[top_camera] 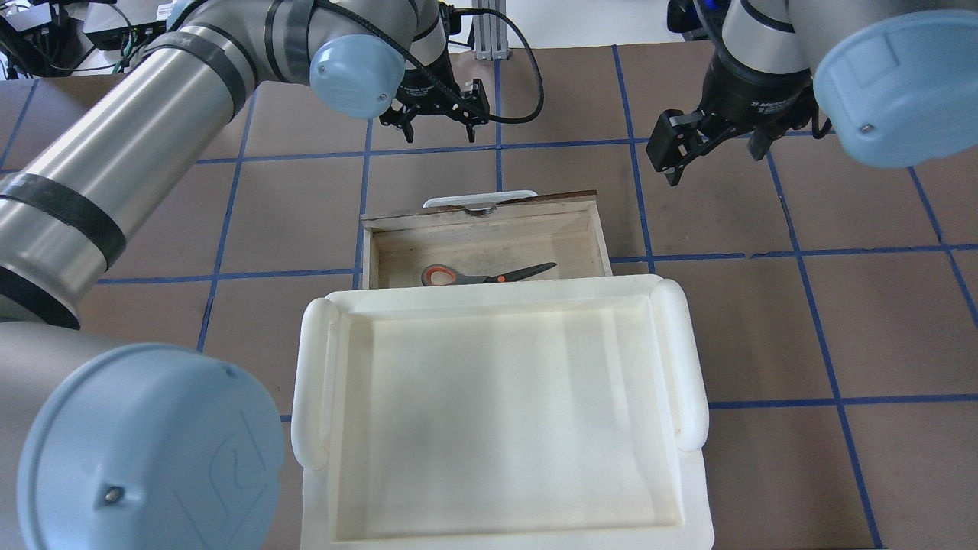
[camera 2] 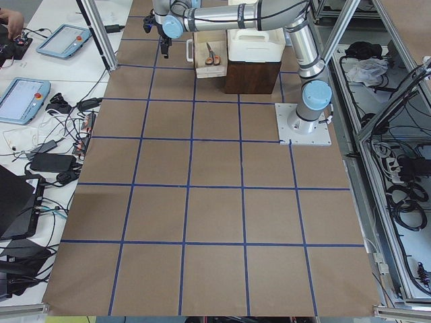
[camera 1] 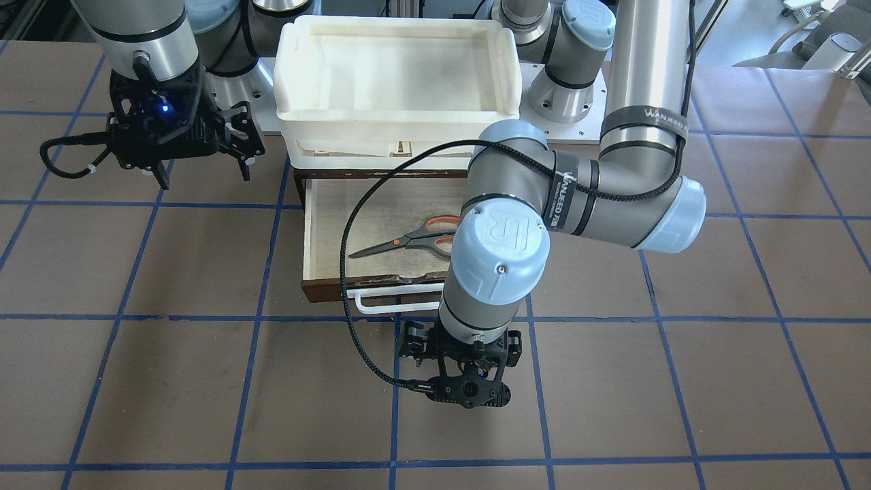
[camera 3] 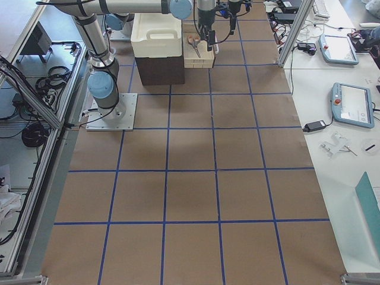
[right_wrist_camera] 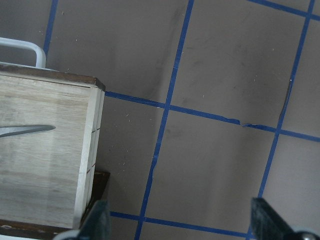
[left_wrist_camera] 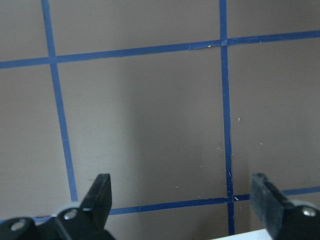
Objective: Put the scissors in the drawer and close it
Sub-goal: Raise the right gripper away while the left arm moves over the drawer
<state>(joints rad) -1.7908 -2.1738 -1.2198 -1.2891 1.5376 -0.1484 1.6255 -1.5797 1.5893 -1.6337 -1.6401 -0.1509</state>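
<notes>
Both grippers hang wide open and empty. From behind the robot, the left gripper is at the drawer's twelve o'clock and the right gripper at two. The scissors lie inside, so I'd say only closing remains. The brown table has a blue grid, and pendants sit on side benches.

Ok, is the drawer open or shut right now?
Open. The drawer sticks out from under the tray, its plywood floor exposed, with the scissors lying inside.
</notes>
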